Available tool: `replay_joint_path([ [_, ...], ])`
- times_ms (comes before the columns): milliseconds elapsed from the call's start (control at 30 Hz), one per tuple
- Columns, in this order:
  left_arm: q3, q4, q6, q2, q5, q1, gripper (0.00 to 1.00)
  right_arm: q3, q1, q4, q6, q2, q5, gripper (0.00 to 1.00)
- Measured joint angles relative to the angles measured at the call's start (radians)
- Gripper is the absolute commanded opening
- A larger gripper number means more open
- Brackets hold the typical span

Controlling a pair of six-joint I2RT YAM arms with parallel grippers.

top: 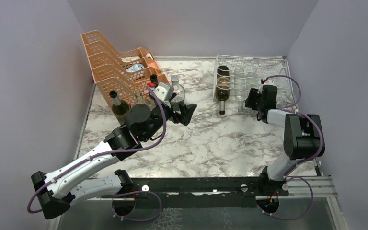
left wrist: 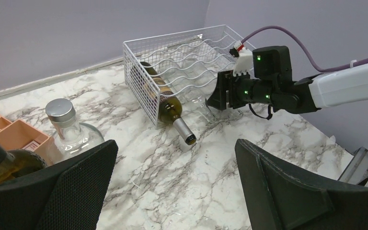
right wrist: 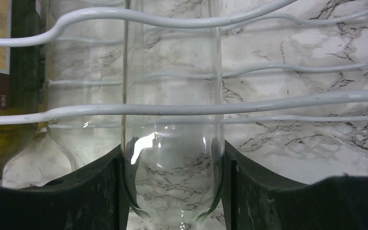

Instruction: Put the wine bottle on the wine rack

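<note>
The white wire wine rack stands at the back right of the marble table. A green wine bottle lies in its left cradle, neck pointing out. My right gripper is at the rack's front, shut on the shoulder of a clear glass wine bottle. That bottle's body reaches in among the rack's wavy wires, with another clear bottle between it and the green bottle. My left gripper hovers open over mid-table with nothing between its fingers. From there the rack and right gripper show ahead.
Orange perforated stacked trays stand at the back left. In front of them stand a dark green bottle and a clear bottle with a silver cap, close to my left gripper. Purple walls enclose the table on three sides.
</note>
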Motion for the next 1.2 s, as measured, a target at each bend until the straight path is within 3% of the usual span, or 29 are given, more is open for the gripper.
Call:
replay_joint_path([
  [267, 0.000, 0.000, 0.003, 0.013, 0.000, 0.000, 0.99, 0.065, -0.001, 0.049, -0.011, 0.095, 0.007, 0.12],
  [433, 0.000, -0.002, 0.004, 0.028, 0.001, 0.000, 0.99, 0.075, -0.005, 0.053, -0.034, 0.106, 0.014, 0.41],
  [733, 0.000, -0.002, 0.008, 0.039, 0.018, 0.000, 0.99, 0.081, -0.005, 0.040, -0.064, 0.105, 0.024, 0.82],
  [1200, 0.000, -0.003, 0.012, 0.039, 0.026, 0.000, 0.99, 0.080, -0.005, -0.068, -0.051, -0.061, 0.101, 0.84],
])
